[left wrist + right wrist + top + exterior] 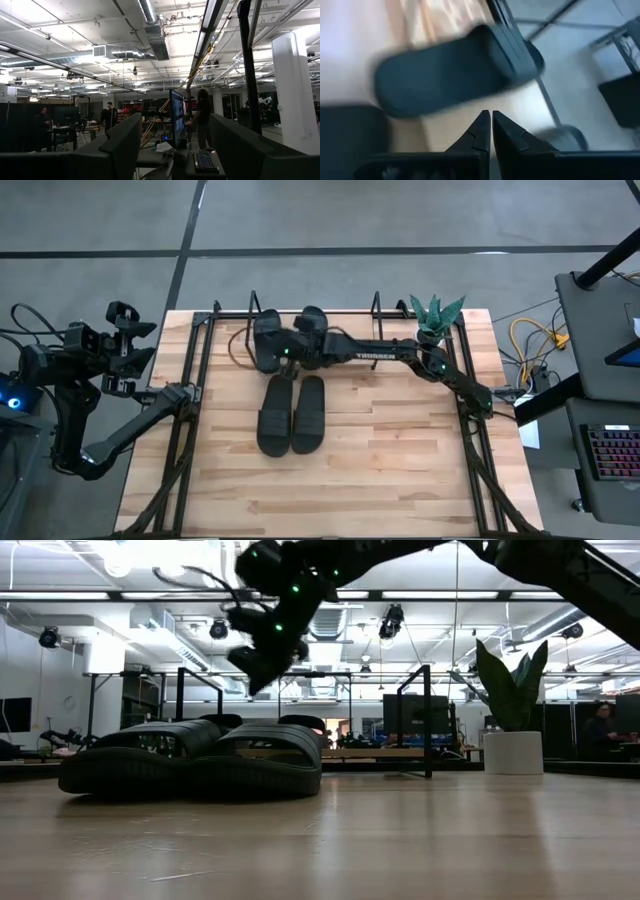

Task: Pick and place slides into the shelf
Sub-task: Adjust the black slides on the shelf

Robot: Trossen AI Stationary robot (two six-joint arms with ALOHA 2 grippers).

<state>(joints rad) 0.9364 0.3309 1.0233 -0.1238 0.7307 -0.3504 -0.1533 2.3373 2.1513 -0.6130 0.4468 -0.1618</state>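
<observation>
Two matte black open-toe slide sandals (pixel 291 416) lie side by side, touching, in the middle of the pale wooden plank surface (pixel 380 470), heels toward the far edge. Two more black slides (pixel 268 338) sit on the low shelf with its light board and thin black wire end frames (pixel 377 308) along that far edge. The right gripper (pixel 285 352) hangs over the shelved pair, just above them, its two dark fingers (pixel 481 131) pressed together with nothing between them. A spiky green plant in a white pot (pixel 434 318) stands at the shelf's right end. The left gripper (pixel 128 345) waits off the surface's left edge, raised and spread apart, holding nothing.
</observation>
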